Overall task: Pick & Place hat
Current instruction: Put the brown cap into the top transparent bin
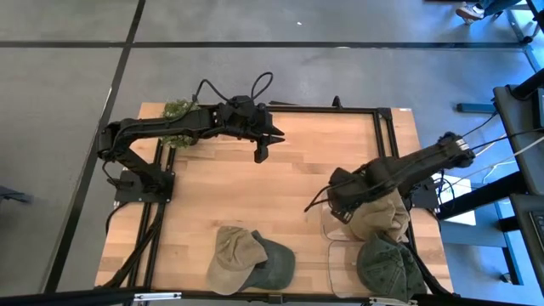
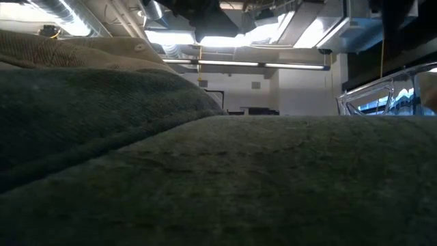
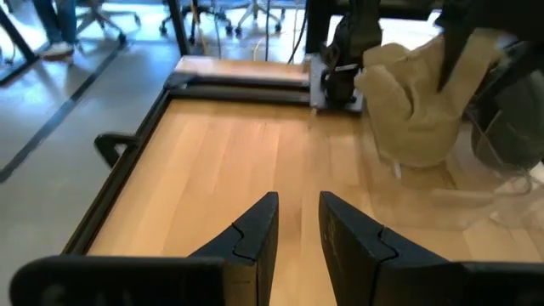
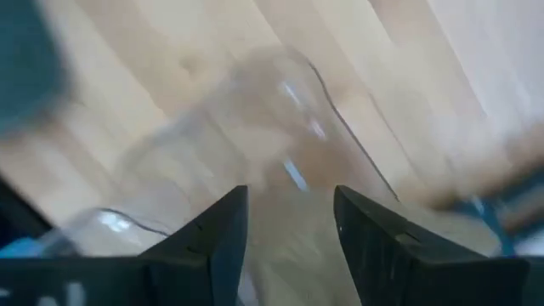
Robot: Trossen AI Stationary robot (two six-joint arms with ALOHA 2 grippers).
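A tan hat [image 1: 380, 219] lies on a clear plastic tray [image 1: 326, 228] at the table's right side and also shows in the left wrist view [image 3: 415, 102]. My right gripper [image 1: 338, 204] hovers at the hat's left edge, open, over the clear tray [image 4: 280, 127], with nothing between its fingers. A dark green hat [image 1: 387, 265] sits in a second clear tray [image 1: 340, 268] nearer the near edge. Another tan hat [image 1: 228, 255] and green hat [image 1: 274, 265] lie together by the near edge. My left gripper [image 1: 261, 153] hangs open over the far middle of the table.
A leafy green object [image 1: 177, 110] sits at the far left corner under the left arm. A black frame [image 1: 374, 110] rims the wooden table. The green hat [image 2: 218, 178] fills the low view up close. Bare wood [image 3: 229, 161] lies ahead of the left gripper.
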